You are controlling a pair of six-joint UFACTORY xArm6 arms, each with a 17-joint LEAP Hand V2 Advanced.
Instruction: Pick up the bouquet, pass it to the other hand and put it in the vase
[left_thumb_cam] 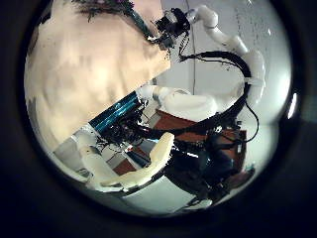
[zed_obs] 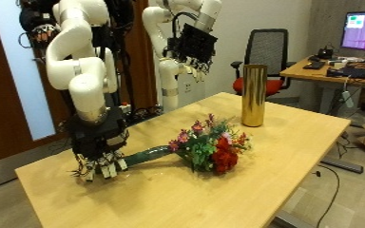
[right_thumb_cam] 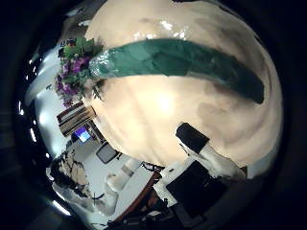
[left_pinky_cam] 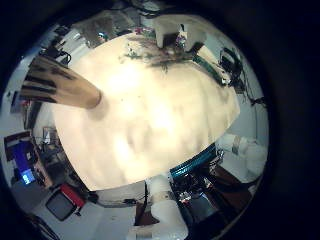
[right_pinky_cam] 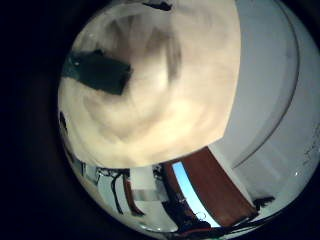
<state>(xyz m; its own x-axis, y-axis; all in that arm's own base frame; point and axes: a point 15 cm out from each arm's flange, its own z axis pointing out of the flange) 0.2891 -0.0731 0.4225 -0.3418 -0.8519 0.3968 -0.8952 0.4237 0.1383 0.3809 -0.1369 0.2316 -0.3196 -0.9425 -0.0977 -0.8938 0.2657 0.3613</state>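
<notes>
Where the nearer arm comes down to the worktop (zed_obs: 297, 161), the right robot hand (zed_obs: 97, 157) rests fingers-down at the end of the bouquet's (zed_obs: 195, 150) green wrapped stem. Its fingers hang beside and over the stem's tip, but the outside view does not show whether they are curled round it or only touching, so I cannot tell its grip. In the right thumb side palm view the stem (right_thumb_cam: 182, 59) runs close across the pale wood as a long green band, with the purple and green blooms (right_thumb_cam: 75, 62) at its far end; the right little finger side view shows only a dark blurred piece (right_pinky_cam: 98, 72) on the wood, too soft to identify.

The bouquet lies flat on the worktop, stem toward the right robot hand, and red, pink and green flower heads pointing toward the vase (zed_obs: 252, 95). The vase, a tall gold cylinder, stands upright well beyond the flowers, apart from them.

Farther back, the left robot hand (zed_obs: 193, 45) hangs high above the worktop, holding nothing, its fingers loosely extended downward. Its palm views look down from afar: the little finger side shows the vase (left_pinky_cam: 62, 86) lying across the view and the bouquet (left_pinky_cam: 150, 55) small beside the other robot hand (left_pinky_cam: 170, 35), details there too tiny to make out.
</notes>
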